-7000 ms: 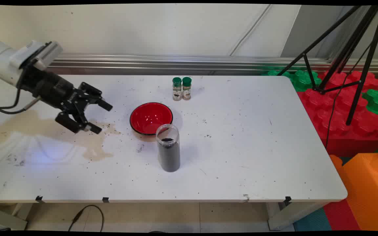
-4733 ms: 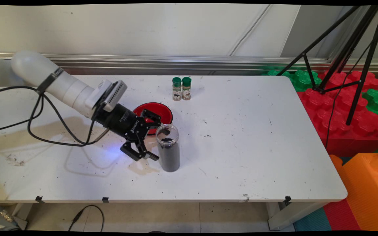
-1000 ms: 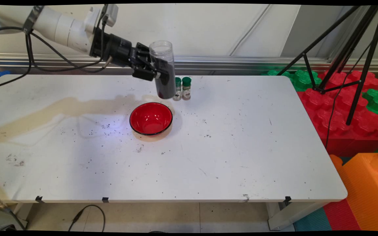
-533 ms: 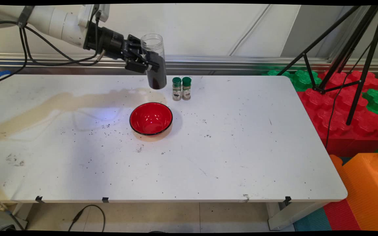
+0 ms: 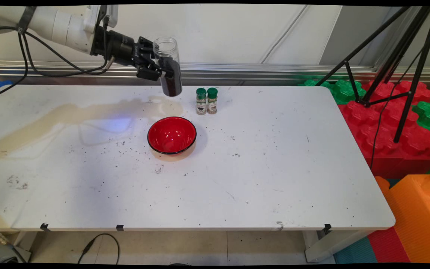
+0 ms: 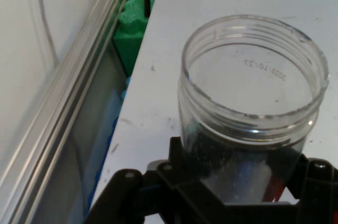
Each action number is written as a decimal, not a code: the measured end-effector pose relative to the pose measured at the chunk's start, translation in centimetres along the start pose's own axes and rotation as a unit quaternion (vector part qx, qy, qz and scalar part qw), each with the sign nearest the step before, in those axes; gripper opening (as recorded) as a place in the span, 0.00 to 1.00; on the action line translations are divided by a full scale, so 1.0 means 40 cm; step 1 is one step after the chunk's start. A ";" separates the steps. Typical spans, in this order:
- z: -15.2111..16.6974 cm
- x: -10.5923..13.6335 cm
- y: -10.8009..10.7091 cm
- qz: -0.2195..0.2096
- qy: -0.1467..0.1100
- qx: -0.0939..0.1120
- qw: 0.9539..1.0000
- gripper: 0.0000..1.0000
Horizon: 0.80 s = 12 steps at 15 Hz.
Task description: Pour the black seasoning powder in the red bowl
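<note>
Up near the back wall, above the far side of the desk (image 5: 237,194), the claw (image 5: 158,67) is clamped around the middle of a clear jar (image 5: 167,67) with no lid, its lower half filled with dark grains. A few seconds ago that jar stood on the desk just in front of the red bowl (image 5: 171,135), with the claw closing in from the left; since then it has been lifted well clear of the surface, and over the last second it has drifted leftward and a little higher, away from the spot where it briefly overlapped the edge of the left one of the two green-capped spice bottles (image 5: 206,101). Now it hangs to the left of those bottles and behind the bowl, well apart from both. It is close to upright, leaning only slightly, with the mouth on top. From the camera on the hand, the open rim (image 6: 253,71) looks wide and empty, and the dark fill sits low between the black fingers (image 6: 179,182) pressed on either side. Nothing seems to have spilled in the lift; the bowl looks empty and has not moved, and the small dark specks scattered on the desk were already there.
</note>
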 end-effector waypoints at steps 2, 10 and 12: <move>-0.005 -0.020 -0.009 0.014 0.003 0.011 1.000 0.00; -0.012 -0.079 -0.025 0.051 -0.010 0.033 0.998 0.00; -0.013 -0.092 -0.026 0.062 -0.015 0.036 0.997 0.00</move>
